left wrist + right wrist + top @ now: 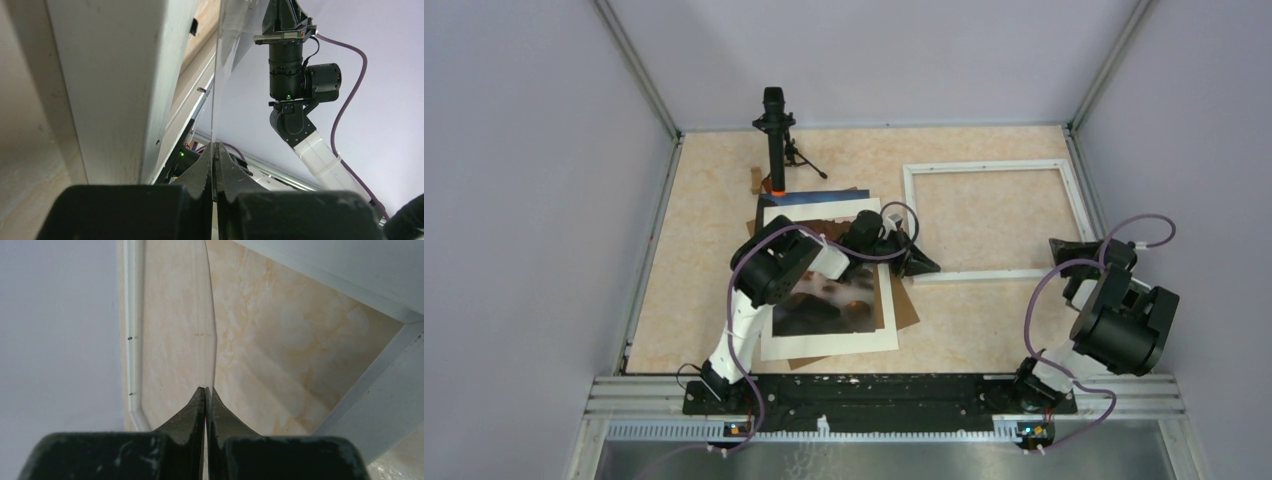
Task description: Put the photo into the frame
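Top view: the dark misty seascape paper print point(829, 300) sits left of centre, the thin white rectangular frame point(984, 167) upper right, nothing in it yet. Left wrist: left gripper point(215, 146) pinching a thin clear sheet point(212, 110). Right wrist: right gripper point(205, 388) pinching it too.

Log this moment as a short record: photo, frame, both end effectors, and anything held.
photo: lying on the brown cardboard sheet, left of the frame, partly under the left arm
frame: flat on the table, photo not in it
left end effector: shut on one edge of a clear sheet, by the frame's near-left corner
right end effector: shut on the sheet's opposite edge, by the frame's near-right corner
clear sheet: held between both arms, slightly bowed
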Robot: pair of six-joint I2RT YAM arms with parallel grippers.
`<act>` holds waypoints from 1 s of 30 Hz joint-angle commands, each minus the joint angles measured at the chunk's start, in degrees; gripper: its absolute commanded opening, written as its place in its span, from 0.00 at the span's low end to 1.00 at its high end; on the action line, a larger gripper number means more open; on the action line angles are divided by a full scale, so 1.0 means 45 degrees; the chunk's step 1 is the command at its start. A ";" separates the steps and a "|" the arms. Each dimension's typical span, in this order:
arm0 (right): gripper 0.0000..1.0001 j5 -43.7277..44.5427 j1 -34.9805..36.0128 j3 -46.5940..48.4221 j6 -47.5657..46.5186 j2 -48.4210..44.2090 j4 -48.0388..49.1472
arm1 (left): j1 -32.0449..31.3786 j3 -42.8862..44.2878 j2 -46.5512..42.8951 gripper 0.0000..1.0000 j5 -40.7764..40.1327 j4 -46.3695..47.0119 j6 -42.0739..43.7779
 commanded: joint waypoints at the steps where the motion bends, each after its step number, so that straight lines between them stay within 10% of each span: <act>1: 0.00 -0.0160 -0.0086 -0.0146 0.0161 0.0305 0.1423 | 0.0062 0.0376 0.0036 0.08 0.0092 0.0223 0.0196; 30: 0.00 0.0466 0.0026 -0.0660 0.0628 0.0423 0.3031 | 0.0467 0.0882 0.0289 0.15 0.0213 -0.1017 0.0918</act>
